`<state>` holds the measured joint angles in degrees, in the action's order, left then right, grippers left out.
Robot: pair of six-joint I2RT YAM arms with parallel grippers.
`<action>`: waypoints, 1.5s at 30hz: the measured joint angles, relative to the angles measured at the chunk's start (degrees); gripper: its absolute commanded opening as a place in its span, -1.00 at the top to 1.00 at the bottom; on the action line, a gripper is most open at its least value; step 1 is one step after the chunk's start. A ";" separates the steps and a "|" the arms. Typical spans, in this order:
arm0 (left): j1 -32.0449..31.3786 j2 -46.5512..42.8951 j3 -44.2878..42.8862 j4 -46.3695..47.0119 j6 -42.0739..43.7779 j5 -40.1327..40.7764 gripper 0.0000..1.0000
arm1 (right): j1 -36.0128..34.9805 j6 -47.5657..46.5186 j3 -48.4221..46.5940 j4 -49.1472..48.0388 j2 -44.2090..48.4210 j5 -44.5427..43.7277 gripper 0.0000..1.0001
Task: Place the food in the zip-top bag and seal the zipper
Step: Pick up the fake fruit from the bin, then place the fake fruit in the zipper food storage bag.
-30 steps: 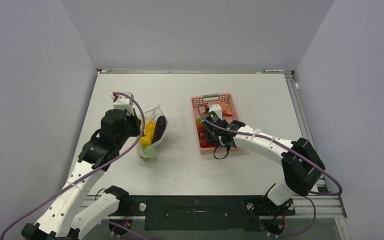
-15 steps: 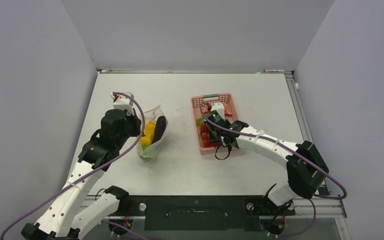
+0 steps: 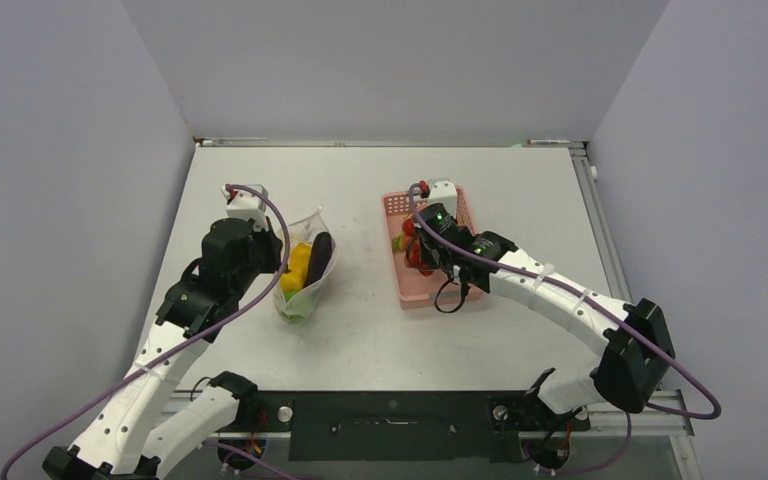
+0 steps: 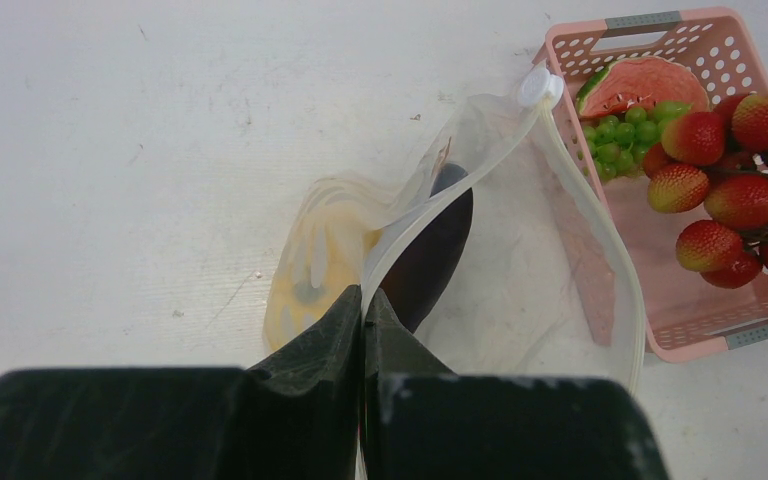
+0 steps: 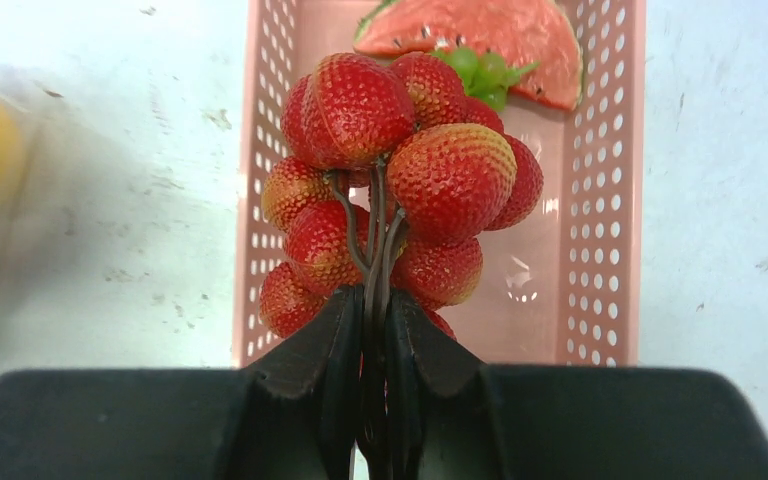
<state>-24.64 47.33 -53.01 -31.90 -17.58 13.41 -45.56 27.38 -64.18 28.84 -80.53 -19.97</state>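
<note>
Left wrist view: the left end effector (image 4: 362,310) pinches the zipper strip (image 4: 465,165) of the bag (image 4: 530,280), propping the mouth open near the left edge of the surface (image 4: 110,150), with an eggplant (image 4: 430,250) and yellow piece (image 4: 310,265) inside. Mid-surface, the right end effector (image 5: 375,330) is clamped on the stems of the strawberry cluster (image 5: 400,170) above the pink basket (image 5: 610,200). Lift clear of its rim, leaving the watermelon slice (image 5: 480,35) and grapes (image 5: 480,70).

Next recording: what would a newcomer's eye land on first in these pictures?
First, the bunch of red strawberries, pinched by its stems in the right gripper over the pink basket. Left of the basket, the left gripper pinches the mouth edge of the clear bag, with a dark eggplant inside.
</note>
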 measured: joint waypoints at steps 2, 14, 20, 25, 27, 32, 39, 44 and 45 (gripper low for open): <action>0.00 0.00 0.00 0.02 0.00 0.00 1.00 | -0.74 -0.52 -2.01 0.50 0.26 -0.63 0.89; 0.00 -0.02 0.00 0.00 0.00 -0.07 1.00 | -8.48 -4.26 -12.17 1.70 2.05 -1.53 0.89; 0.00 -0.02 0.00 0.00 0.00 -0.17 1.00 | -11.28 -5.18 -16.94 1.62 2.12 1.53 0.89; 0.00 -0.02 0.00 0.02 0.00 -0.17 1.00 | -12.85 -5.90 -19.71 0.81 2.16 4.76 0.89; 0.00 -0.02 0.00 0.00 0.00 -0.17 1.00 | -13.49 -6.01 -20.26 0.33 2.16 6.10 0.89; 0.00 0.00 0.00 0.00 0.00 -0.17 1.00 | -15.17 -6.03 -21.24 -0.50 2.08 8.92 0.89; 0.00 0.00 0.00 0.00 -0.02 -0.20 1.00 | -18.32 -6.14 -24.81 -2.62 -0.94 11.06 0.89; 0.00 0.00 0.00 0.00 -0.02 -0.20 1.00 | -20.48 -6.45 -26.49 -2.69 -3.58 11.56 0.89; 0.00 0.00 0.00 0.00 -0.02 -0.20 1.00 | -20.79 -6.51 -26.64 -2.73 -4.02 11.56 0.89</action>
<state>-24.64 47.33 -53.01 -31.90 -17.61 13.21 -66.35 20.86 -90.83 26.11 -84.55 -8.40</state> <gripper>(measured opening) 0.001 0.124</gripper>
